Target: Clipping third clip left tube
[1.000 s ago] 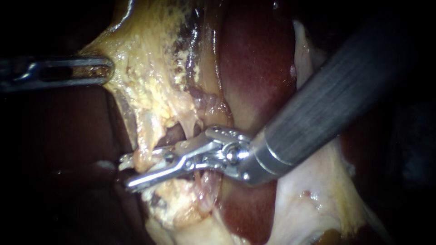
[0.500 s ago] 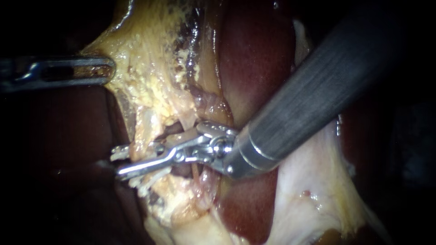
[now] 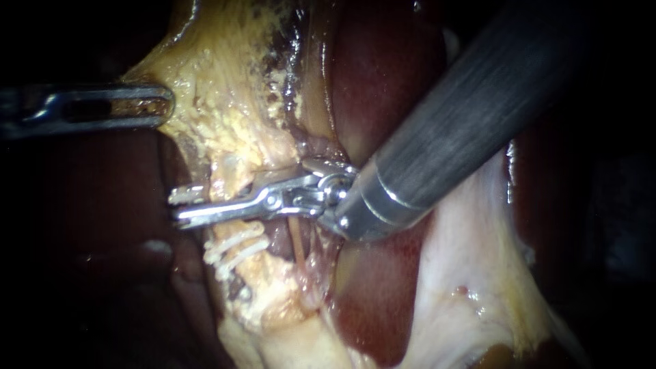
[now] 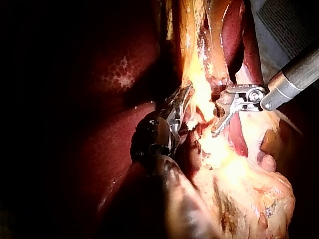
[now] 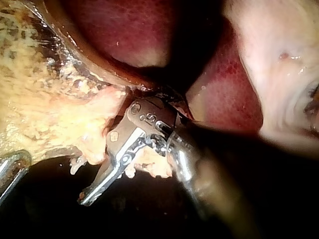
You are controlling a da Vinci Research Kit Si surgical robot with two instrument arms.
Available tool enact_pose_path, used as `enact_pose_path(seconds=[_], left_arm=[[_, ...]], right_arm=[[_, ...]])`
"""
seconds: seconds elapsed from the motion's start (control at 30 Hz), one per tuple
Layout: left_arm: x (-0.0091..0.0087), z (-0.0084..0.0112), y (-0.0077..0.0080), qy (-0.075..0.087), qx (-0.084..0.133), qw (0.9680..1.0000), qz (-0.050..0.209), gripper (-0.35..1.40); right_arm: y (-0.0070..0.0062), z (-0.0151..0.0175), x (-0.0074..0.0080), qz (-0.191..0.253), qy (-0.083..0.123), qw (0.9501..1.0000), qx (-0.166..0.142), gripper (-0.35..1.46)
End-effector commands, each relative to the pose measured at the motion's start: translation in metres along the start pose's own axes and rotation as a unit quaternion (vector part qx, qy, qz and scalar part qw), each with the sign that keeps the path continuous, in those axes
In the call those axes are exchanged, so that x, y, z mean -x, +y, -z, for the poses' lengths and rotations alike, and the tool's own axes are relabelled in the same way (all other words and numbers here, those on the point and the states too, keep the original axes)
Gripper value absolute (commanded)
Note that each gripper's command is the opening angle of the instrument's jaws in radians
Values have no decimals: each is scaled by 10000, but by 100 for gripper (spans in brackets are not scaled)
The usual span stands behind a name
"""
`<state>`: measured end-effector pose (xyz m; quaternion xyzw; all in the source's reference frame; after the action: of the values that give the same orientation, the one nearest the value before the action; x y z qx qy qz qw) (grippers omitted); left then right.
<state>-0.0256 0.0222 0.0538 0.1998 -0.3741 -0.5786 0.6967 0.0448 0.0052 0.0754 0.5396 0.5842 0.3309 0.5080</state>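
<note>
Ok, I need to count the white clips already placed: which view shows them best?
The endoscope view: the white clips lie unobstructed just below the right instrument. The right wrist view shows only pale ends, perhaps theirs, beside that instrument; in the left wrist view bright glare hides them.

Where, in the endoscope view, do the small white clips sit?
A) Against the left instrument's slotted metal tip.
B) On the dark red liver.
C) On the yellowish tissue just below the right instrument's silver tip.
C: the small white clips cross the yellowish tissue just below the right instrument's silver tip, well apart from the left instrument and off the dark red liver.
</note>
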Motion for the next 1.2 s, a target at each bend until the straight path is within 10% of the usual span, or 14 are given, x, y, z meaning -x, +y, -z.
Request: enact_pose_path(seconds=[0.03,0.4,0.53,1.2], left_arm=[[0,0,0,0,0,10000,0,-35],[0,0,0,0,0,10000,0,-35],[0,0,0,0,0,10000,-1,-35],[0,0,0,0,0,10000,-1,-35]], right_arm=[[2,2,-1,5,17,10000,25,54],[11,12,-4,7,57,9999,101,46],[9,17,-3,7,43,9999,108,-33],[12,23,-1,52,-121,9997,191,-35]])
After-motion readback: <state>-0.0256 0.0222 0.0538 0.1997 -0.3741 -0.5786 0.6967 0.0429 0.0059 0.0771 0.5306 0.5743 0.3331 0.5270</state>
